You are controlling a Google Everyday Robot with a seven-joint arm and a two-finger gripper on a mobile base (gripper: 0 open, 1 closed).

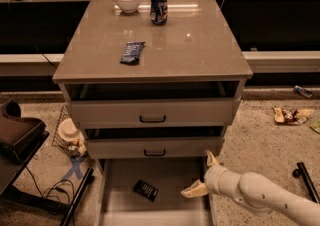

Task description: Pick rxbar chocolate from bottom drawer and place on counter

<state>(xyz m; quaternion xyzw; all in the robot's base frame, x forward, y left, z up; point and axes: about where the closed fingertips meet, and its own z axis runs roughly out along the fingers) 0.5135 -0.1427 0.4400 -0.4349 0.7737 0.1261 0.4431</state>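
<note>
The rxbar chocolate (145, 190) is a small flat black bar lying on the floor of the open bottom drawer (172, 172), left of the middle. My gripper (202, 176) comes in from the lower right and hangs over the drawer's right side, to the right of the bar and apart from it. Its two pale fingers (194, 190) are spread open and hold nothing. The counter (200, 52) is the glossy grey-beige cabinet top above.
On the counter lie a blue wrapped bar (132, 52), a white bowl (127, 0) and a blue can (159, 6). Two upper drawers with black handles (152, 118) stand slightly open. A wire basket (67, 135) and a dark chair (17, 135) stand left; litter (291, 115) lies right.
</note>
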